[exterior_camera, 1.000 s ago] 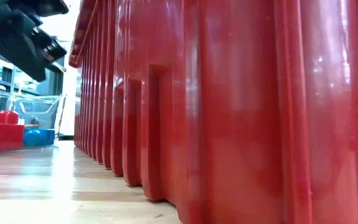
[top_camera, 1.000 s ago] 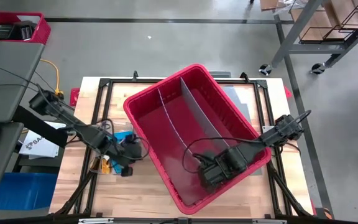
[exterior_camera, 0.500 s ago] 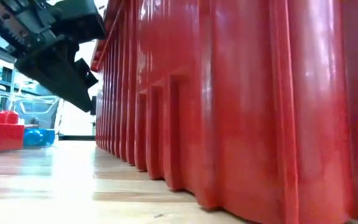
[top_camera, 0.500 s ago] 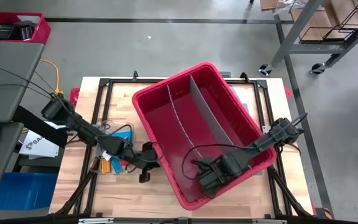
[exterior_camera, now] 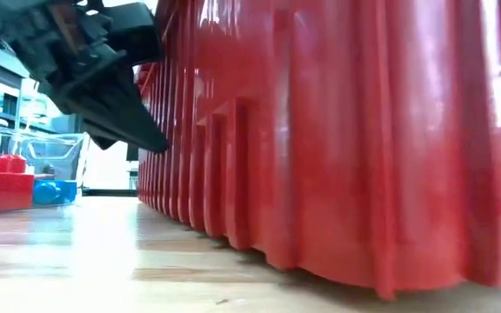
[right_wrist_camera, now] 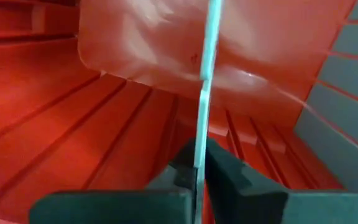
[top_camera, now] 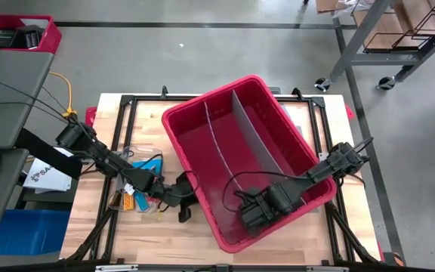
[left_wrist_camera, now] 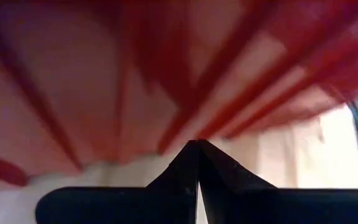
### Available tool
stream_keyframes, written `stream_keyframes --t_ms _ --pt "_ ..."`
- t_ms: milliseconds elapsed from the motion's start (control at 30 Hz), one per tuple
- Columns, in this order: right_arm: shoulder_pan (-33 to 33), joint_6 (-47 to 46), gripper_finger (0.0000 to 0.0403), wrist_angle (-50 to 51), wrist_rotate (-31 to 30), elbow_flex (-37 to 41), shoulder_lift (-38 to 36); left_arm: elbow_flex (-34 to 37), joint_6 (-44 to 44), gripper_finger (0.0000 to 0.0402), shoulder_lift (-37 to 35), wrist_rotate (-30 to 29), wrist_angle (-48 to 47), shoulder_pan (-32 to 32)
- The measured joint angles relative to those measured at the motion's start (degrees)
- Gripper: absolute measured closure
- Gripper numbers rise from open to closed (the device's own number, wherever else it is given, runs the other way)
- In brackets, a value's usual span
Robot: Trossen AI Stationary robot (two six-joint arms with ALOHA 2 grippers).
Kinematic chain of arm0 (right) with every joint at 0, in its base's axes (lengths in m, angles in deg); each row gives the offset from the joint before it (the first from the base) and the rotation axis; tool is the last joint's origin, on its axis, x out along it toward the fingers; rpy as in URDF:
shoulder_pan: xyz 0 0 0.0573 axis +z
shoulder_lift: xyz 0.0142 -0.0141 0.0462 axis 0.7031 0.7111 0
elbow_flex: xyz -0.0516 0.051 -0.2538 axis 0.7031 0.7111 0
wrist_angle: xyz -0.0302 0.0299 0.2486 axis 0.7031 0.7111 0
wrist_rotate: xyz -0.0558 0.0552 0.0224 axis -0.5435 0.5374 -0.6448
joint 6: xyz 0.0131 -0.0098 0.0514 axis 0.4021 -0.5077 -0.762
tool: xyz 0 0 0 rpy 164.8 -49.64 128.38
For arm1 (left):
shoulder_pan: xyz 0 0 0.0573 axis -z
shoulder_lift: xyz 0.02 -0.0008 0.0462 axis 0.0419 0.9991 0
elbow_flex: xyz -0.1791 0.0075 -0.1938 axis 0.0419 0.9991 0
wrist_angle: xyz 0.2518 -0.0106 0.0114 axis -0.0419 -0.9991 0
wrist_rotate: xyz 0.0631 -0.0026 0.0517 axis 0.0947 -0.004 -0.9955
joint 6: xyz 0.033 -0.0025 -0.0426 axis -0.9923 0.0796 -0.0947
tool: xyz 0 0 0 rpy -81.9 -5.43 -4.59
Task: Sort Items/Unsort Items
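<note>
Red bin (top_camera: 278,132) sits askew mid-table. Right gripper (right_wrist_camera: 197,177), inside at six o'clock, pinches its divider (right_wrist_camera: 207,62). Left gripper (top_camera: 185,214), pressed together, meets the outer wall (items (top_camera: 131,200) at nine o'clock).

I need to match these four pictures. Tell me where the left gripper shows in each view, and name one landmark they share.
High view: left gripper low centre-left, beside the red bin's outer wall.
Low view: left gripper upper left, close against the bin's ribbed wall.
Left wrist view: its own fingers, shut, at bottom centre, facing the red ribs.
Right wrist view: not in it.
Shared landmark: the red bin.
</note>
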Motion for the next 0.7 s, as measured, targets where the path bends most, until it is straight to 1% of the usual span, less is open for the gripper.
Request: stream_keyframes --t_ms 133,233,333,400,533,633,700 --pt "-0.2 -5.4 0.0398 -0.8 1.3 -1.3 0.1 -0.1 4.4 0.0402 2.4 -4.5 2.0 0.0" --pt "-0.5 -9.3 0.04 -1.6 2.8 -3.2 0.1 -0.3 6.6 0.0402 6.1 -5.5 7.3 0.2" --pt "-0.8 -13.4 0.04 -2.5 3.1 -4.4 0.1 -0.3 6.4 0.0402 10.6 -6.1 12.7 0.8" --pt "-0.9 -15.3 0.0401 -3.7 3.4 -4.9 0.1 -1.0 6.3 0.0402 13.1 -5.8 14.3 1.3" --pt "-1.1 -18.9 0.0401 -4.8 4.5 -4.9 0.0 -2.5 5.2 0.0402 16.0 -2.7 14.5 1.7" --pt "-0.8 -21.2 0.0402 -4.7 5.0 -4.9 0.0 -2.7 4.3 0.0402 16.4 -0.8 14.4 1.7" --pt "-0.6 -22.7 0.0402 -4.3 4.7 -4.9 0.0 -2.7 3.5 0.0402 16.3 -0.5 14.5 1.7"
